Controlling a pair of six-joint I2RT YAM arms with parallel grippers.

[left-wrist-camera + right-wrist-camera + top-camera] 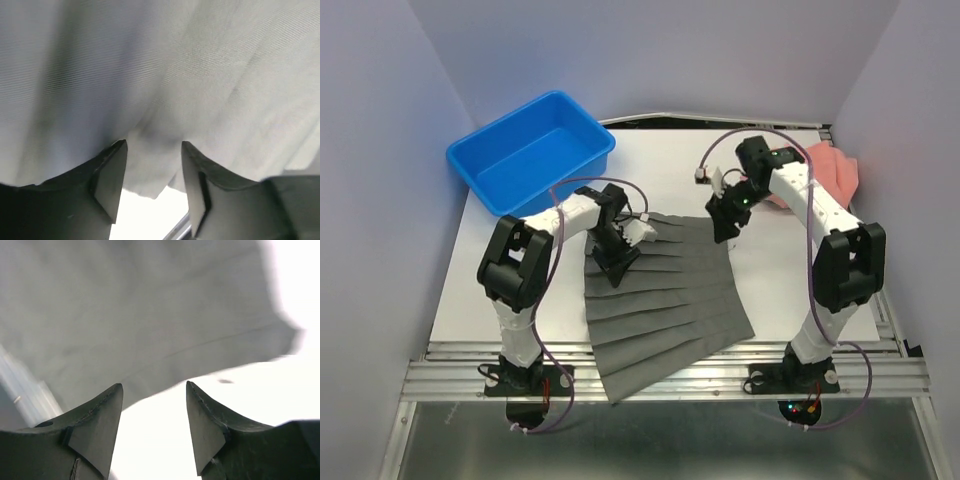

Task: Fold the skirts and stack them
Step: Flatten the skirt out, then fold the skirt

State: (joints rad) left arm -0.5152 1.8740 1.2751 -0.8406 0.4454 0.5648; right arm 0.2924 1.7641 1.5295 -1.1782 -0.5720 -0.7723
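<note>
The dark grey pleated skirt (665, 300) lies spread flat on the white table (785, 285), its flared hem hanging over the front edge. The salmon-pink skirt (832, 170) lies bunched at the back right, behind the right arm. My left gripper (615, 262) is down on the grey skirt's upper left part. In the left wrist view the gripper (152, 150) is open, and an edge of the grey cloth (175, 75) lies between its fingers. My right gripper (725, 232) is at the skirt's upper right corner. In the right wrist view it (154, 390) is open above the cloth edge (125, 315).
An empty blue plastic tub (530, 150) stands at the back left. The table's metal front rail (670, 375) runs under the skirt's hem. Pale walls close in the left, right and back sides.
</note>
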